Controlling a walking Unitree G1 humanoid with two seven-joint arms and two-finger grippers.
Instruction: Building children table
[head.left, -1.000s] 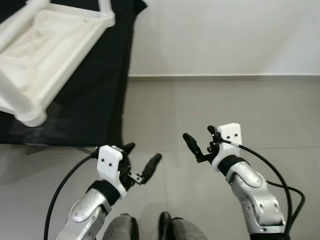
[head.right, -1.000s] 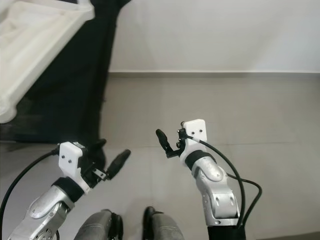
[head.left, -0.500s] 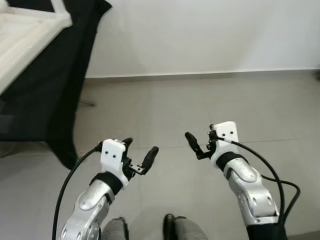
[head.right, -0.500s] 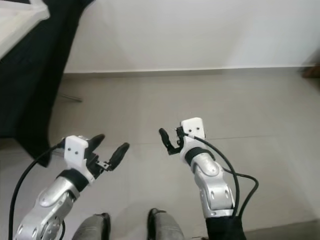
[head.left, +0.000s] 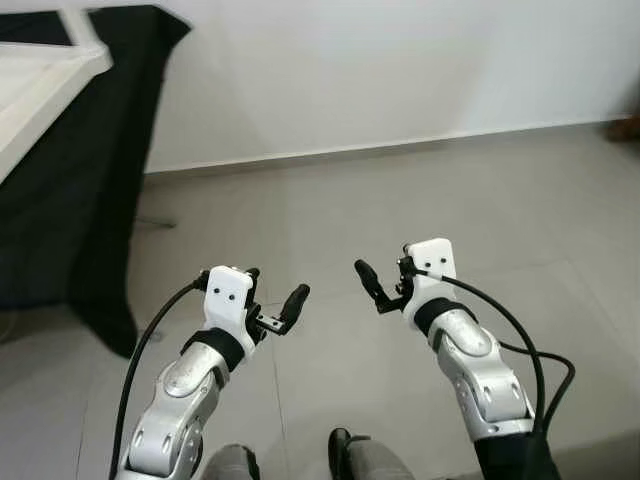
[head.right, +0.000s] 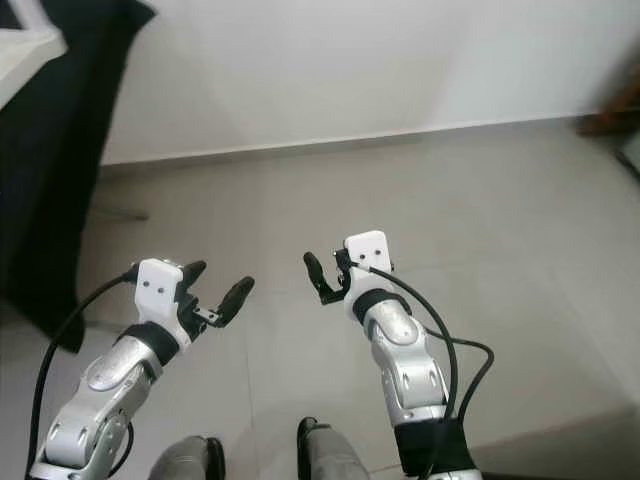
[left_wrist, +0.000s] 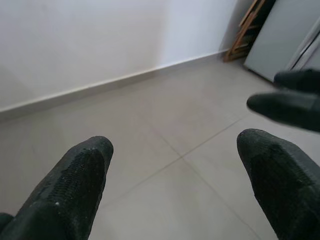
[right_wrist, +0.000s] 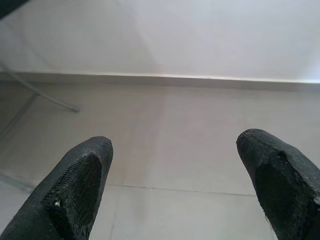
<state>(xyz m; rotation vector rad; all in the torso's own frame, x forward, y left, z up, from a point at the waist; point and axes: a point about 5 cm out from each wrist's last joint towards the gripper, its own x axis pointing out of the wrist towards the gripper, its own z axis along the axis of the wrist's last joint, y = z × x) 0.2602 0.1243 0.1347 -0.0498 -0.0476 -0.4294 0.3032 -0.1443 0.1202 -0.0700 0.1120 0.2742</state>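
Left gripper (head.left: 272, 301): raised before the body, fingers spread wide, empty. Right gripper (head.left: 383, 283): same height, near the left, fingers wide, empty.
Floor (head.left: 330, 215): grey tile.
Black cloth (head.left: 75, 190): far left, draped over a table.
Table part (head.left: 40, 85): white, on the cloth, now only a corner at the far left edge; a second ago it lay much closer to centre. The view has swung right, away from it; likely a turn toward another piece.
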